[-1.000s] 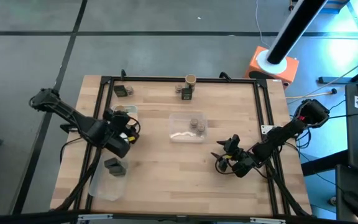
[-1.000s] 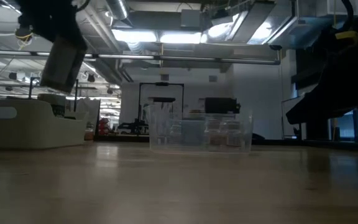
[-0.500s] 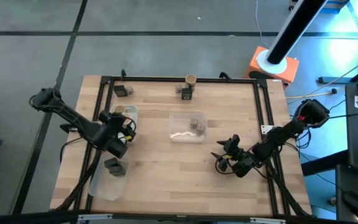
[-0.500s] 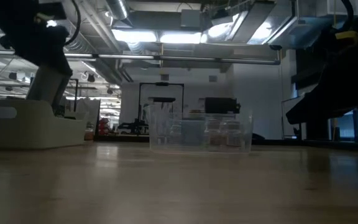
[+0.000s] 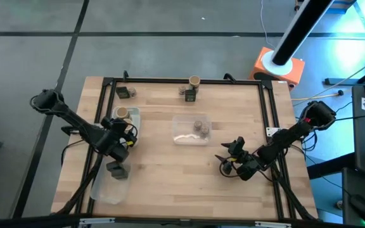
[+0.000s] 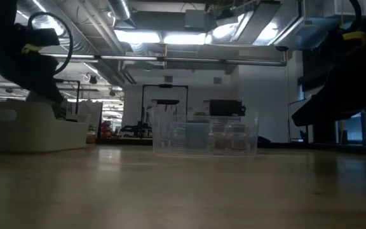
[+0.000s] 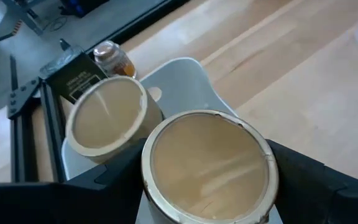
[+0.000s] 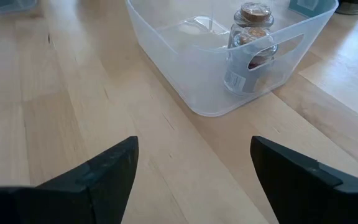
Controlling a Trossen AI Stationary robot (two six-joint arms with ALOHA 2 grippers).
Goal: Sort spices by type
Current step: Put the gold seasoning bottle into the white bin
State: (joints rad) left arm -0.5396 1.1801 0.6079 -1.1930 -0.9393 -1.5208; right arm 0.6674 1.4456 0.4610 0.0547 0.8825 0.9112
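Observation:
My left gripper [image 5: 123, 131] is shut on a tan-topped jar [image 7: 207, 167] over the pale left tray [image 5: 100, 190]. A second tan-topped jar [image 7: 106, 118] stands in that tray just beyond it, and a dark packet [image 5: 116, 170] lies nearer in a separate clear tray. The middle tray [image 8: 197, 93] holds two small cork-topped jars [image 8: 252, 37]. At the far edge stand a tan-topped jar [image 5: 194, 81] with a packet [image 5: 190, 95], and a packet with a small jar [image 7: 112, 57]. My right gripper [image 8: 194, 155] is open near the middle tray, with nothing in it. My left gripper pinches the jar's round side wall [image 7: 160, 205], just under its tan top, between the two fingers [image 7: 303, 180], one on either side. The fingers slant down toward the table's far edge. The jar stays upright, close beside the other jar; its bottom is hidden.
A black frame [image 5: 182, 81] runs round the wooden tabletop. In the low view the left tray's pale wall [image 6: 30, 130] stands at the left and the middle tray [image 6: 205, 135] in the centre. Bare wood lies between the trays and along the near edge.
My left gripper has come down with the tan-topped jar, from well above the left tray to within its walls, and has drifted slightly toward the table's left edge. The jar has stayed upright in the hold. The second jar in the tray now shows fully from above.

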